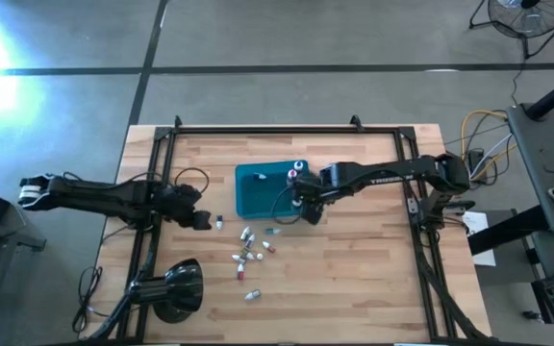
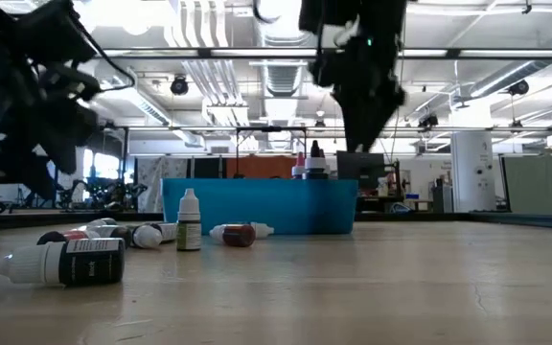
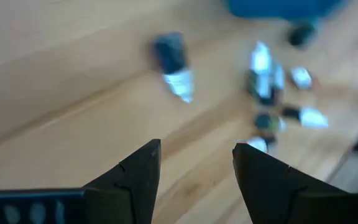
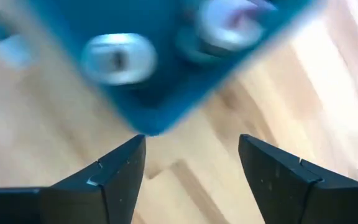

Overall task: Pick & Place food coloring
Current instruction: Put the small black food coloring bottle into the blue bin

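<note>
High view: a wooden table (image 1: 354, 288) on grey floor, with small pale-capped bottles (image 1: 250, 252) scattered at centre below a teal bin (image 1: 258, 197). Left gripper (image 1: 203, 220) and right gripper (image 1: 308, 213) both have spread, empty fingers.

Both arms reached inward over the surface, left tool (image 1: 203, 220) low with fingers apart, right tool (image 1: 310, 213) spread wide too.

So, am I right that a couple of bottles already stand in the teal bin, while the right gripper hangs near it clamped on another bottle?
Not quite. Bottles do stand in the teal bin, but the right gripper is open and holds nothing. The right wrist view shows its fingers apart with only bare wood and the bin's corner between them. The remaining food coloring lies loose on the table.
</note>
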